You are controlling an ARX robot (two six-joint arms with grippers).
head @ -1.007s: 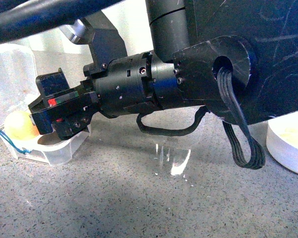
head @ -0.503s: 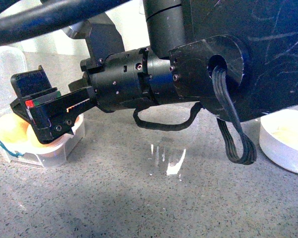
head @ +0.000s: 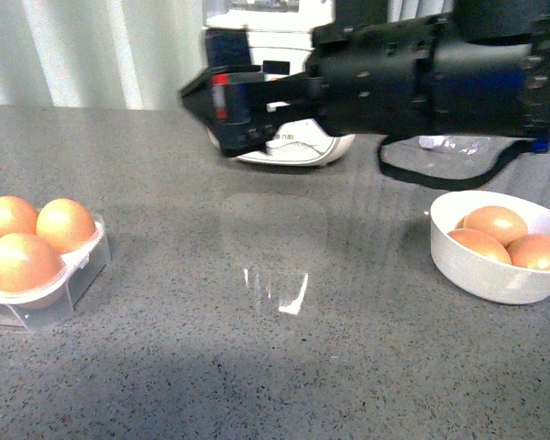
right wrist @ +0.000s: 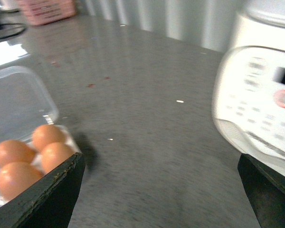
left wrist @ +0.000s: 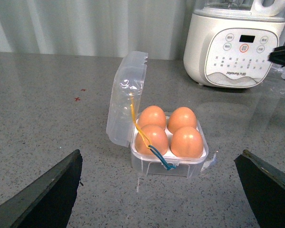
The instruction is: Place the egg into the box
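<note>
The box (left wrist: pixel 168 159) is a clear case with its lid (left wrist: pixel 126 102) standing open and an orange-brown egg (left wrist: pixel 186 141) in every hole of its tray. In the front view the box (head: pixel 60 298) sits at the far left with three eggs and part of a fourth showing (head: pixel 23 261). My left gripper (left wrist: pixel 160 161) is open and empty, a short way back from the box. My right gripper (head: pixel 211 101) is open and empty, high above the table's middle. In the blurred right wrist view (right wrist: pixel 161 161) the box's eggs (right wrist: pixel 50 156) lie off to one side.
A white bowl (head: pixel 467 270) holding three more eggs (head: pixel 495 222) stands at the right. A white kitchen appliance (head: pixel 298 147) stands at the back, also in the left wrist view (left wrist: pixel 235 45). A yellow and blue cord (left wrist: pixel 152 152) hangs over the box's front.
My right arm has pulled up and back to the right, away from the box it was reaching into. The box's eggs and the bowl now show more fully.
</note>
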